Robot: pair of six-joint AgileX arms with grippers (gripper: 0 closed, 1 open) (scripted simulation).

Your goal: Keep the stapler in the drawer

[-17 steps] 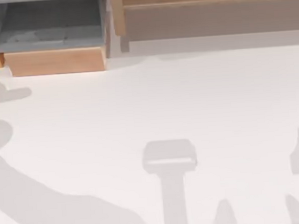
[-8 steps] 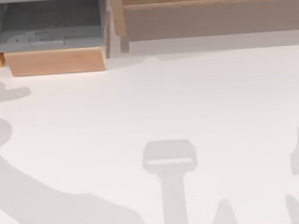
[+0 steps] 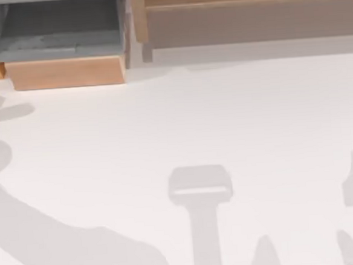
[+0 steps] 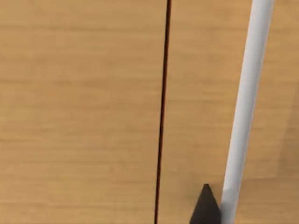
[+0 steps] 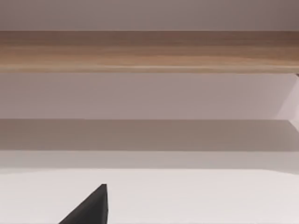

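Observation:
The drawer (image 3: 66, 72) stands pulled open at the table's back left, with a light tan front panel and grey inner walls and floor. The stapler is out of view. A dark part of my left gripper (image 4: 205, 211) pokes into the left wrist view, close against a tan wooden panel (image 4: 79, 112) that has a thin dark seam and a white bar (image 4: 245, 102) running across it. A dark corner of my right gripper (image 5: 91, 209) shows in the right wrist view, above the white table and facing the wooden shelf unit (image 5: 149, 51).
A wider brown wooden shelf unit (image 3: 247, 12) runs along the back right, next to the drawer. The white table (image 3: 182, 120) carries only grey shadows of the arms at the left edge, front middle and front right.
The arm shadow at the table's left edge has shifted slightly to the left. The drawer stays open in the same place.

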